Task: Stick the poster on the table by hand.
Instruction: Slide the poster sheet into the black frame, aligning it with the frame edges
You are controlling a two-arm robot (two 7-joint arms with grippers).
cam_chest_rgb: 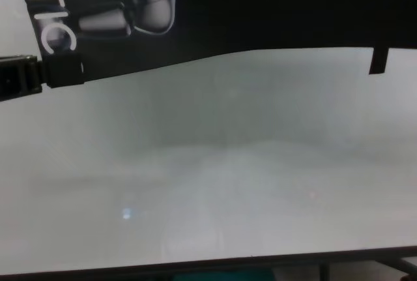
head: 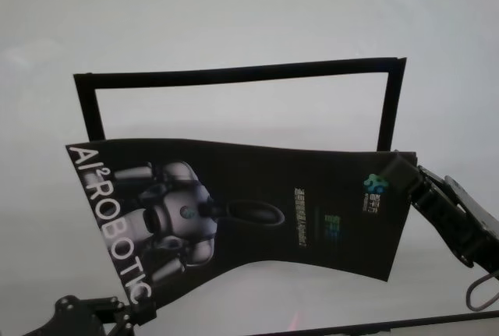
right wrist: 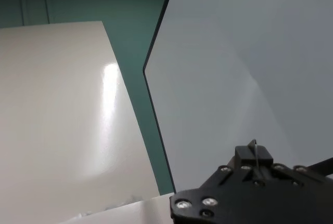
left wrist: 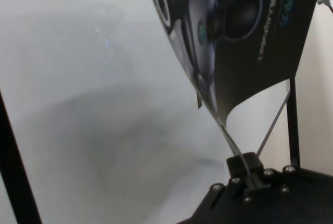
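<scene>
Large black glossy poster (head: 257, 211) bowed above white matte tabletop (head: 234, 24); left hand (head: 136, 313) and right hand (head: 401, 174) each grasping opposite corner.

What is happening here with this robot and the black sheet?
The robot holds the poster above the table with both grippers. The left gripper pinches its near left corner, the right gripper its far right corner. The sheet sags between them, just in front of a black tape frame on the table.
</scene>
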